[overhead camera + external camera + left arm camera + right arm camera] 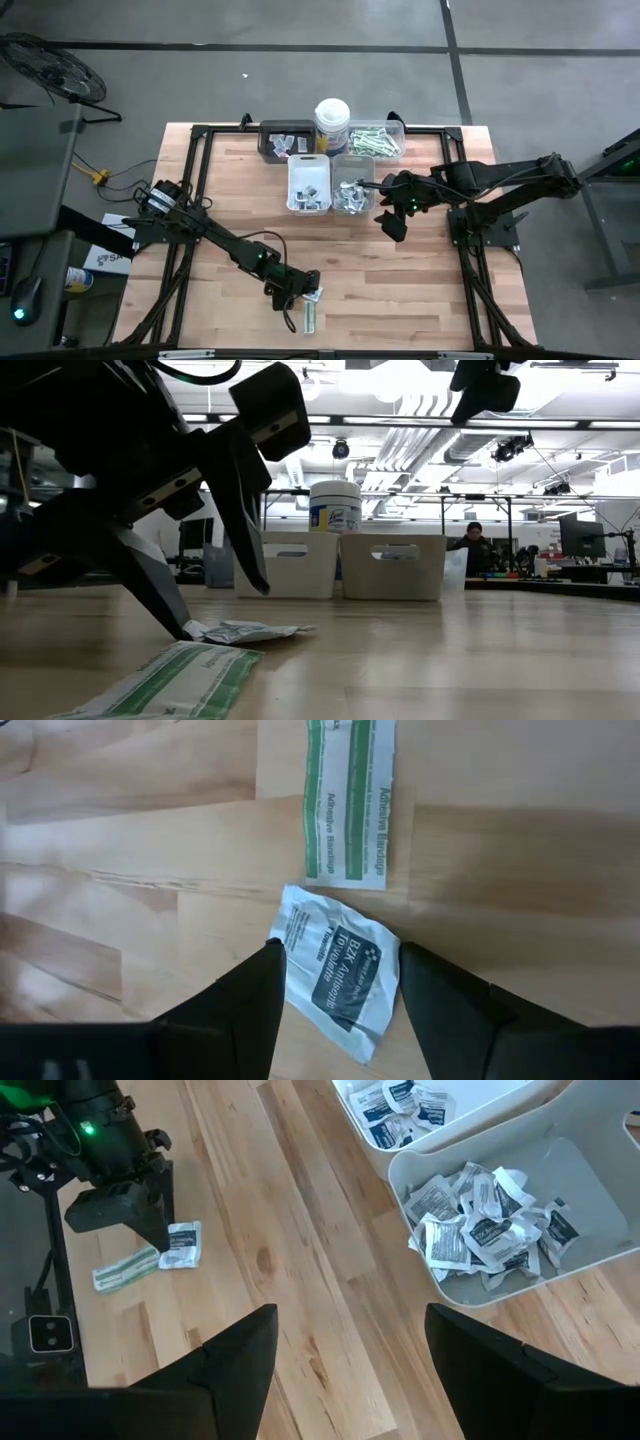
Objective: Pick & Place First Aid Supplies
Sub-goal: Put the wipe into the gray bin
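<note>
A: White sachet (335,972), blue print, one item. Lies flat on the wooden table (420,290), near the front edge, between the spread fingers of the left gripper (335,995). Jaws half open, one on each side; nothing held.

B: Beside it?

A: Green-and-white bandage strip (348,805), one item, flat, just beyond the sachet, edges nearly touching. Likely the gripper brackets only the sachet so the two go separately.

B: Destination stock?

A: White tray (520,1230), filled with like sachets; second white tray (309,185) next to it, same kind. Clear tray (378,140) behind holds green strips. Sorting by type, it seems.

B: Other arm?

A: Right gripper (350,1350), fingers partly apart, empty, hovering above the table near the sachet trays, waiting.
</note>
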You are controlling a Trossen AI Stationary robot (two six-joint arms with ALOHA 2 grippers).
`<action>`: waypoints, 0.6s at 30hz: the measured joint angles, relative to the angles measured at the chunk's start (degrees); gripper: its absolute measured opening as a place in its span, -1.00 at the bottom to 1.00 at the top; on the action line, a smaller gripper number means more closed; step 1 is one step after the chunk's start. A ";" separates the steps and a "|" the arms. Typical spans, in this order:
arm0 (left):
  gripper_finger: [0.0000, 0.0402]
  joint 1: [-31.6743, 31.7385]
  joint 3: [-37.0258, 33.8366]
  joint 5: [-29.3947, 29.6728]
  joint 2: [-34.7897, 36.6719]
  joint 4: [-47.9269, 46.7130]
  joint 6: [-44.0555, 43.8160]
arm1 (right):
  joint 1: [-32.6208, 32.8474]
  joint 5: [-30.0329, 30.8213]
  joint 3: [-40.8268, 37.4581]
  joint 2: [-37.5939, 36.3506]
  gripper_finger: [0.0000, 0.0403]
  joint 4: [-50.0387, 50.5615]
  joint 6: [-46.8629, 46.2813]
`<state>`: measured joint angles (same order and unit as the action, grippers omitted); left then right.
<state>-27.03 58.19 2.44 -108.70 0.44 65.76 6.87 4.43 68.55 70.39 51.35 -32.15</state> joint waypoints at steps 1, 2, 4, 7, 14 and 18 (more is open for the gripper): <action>-0.03 0.02 0.00 -0.30 -0.56 0.13 0.01 | 0.00 0.04 0.00 0.00 0.23 0.00 -0.04; -0.03 0.07 0.00 -0.59 -1.07 0.30 0.00 | 0.00 0.17 0.00 0.00 0.23 0.00 -0.34; -0.06 0.07 0.06 -0.59 -1.77 0.47 -0.01 | 0.00 0.17 0.00 0.00 0.23 0.00 -0.91; -0.19 0.07 0.09 -0.67 -2.66 0.53 -0.35 | 0.14 0.15 0.00 0.00 0.23 0.00 -1.22; -0.66 0.04 0.04 -1.06 -3.20 0.00 -2.01 | 1.05 0.28 0.00 0.00 0.23 -0.02 -2.38; -0.93 0.02 -0.02 -1.29 -3.24 -0.27 -4.06 | 1.96 1.67 0.00 0.00 0.23 -0.02 -2.57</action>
<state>-27.00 58.17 1.15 -111.94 0.17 61.70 8.83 6.10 68.55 70.39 51.33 -34.72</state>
